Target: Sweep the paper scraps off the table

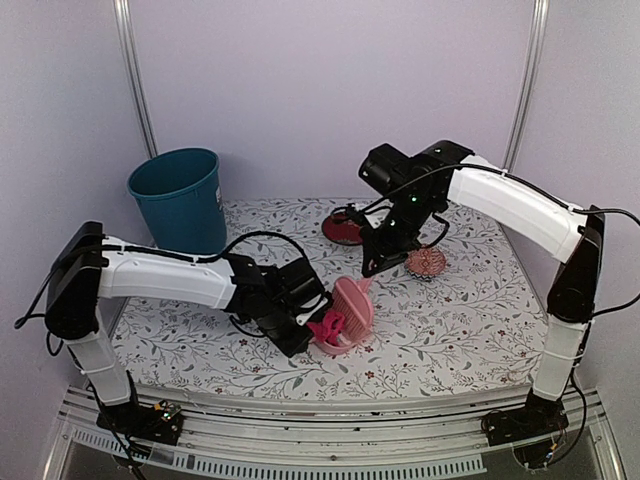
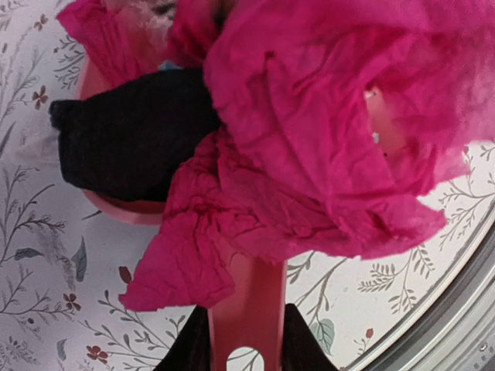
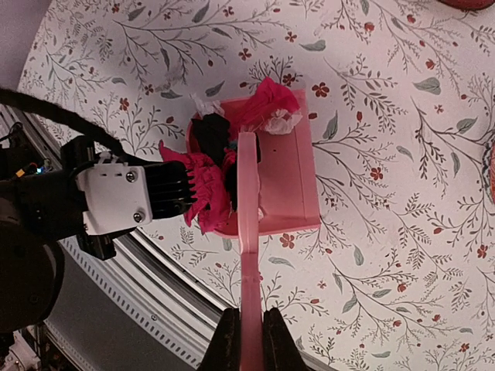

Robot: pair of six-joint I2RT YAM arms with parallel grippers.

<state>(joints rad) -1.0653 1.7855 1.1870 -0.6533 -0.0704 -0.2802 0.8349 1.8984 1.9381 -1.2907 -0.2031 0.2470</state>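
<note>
Crumpled hot-pink and black paper scraps (image 2: 325, 139) fill a pink dustpan (image 2: 116, 210) on the patterned table (image 1: 450, 320). My left gripper (image 2: 246, 328) is shut on the dustpan's handle. In the top view it (image 1: 305, 325) holds the dustpan (image 1: 340, 345) near the table's front edge, with the scraps (image 1: 328, 326) in it. My right gripper (image 3: 250, 325) is shut on the thin handle of a pink brush (image 3: 286, 178). The brush head rests at the dustpan's (image 3: 232, 230) mouth against the scraps (image 3: 203, 193). In the top view the right gripper (image 1: 372, 262) is above the brush (image 1: 353, 303).
A teal bin (image 1: 180, 198) stands at the back left. A dark-red plate (image 1: 340, 230) and a pink patterned dish (image 1: 427, 263) sit behind the brush. The table's metal front rail (image 3: 155, 286) runs just past the dustpan.
</note>
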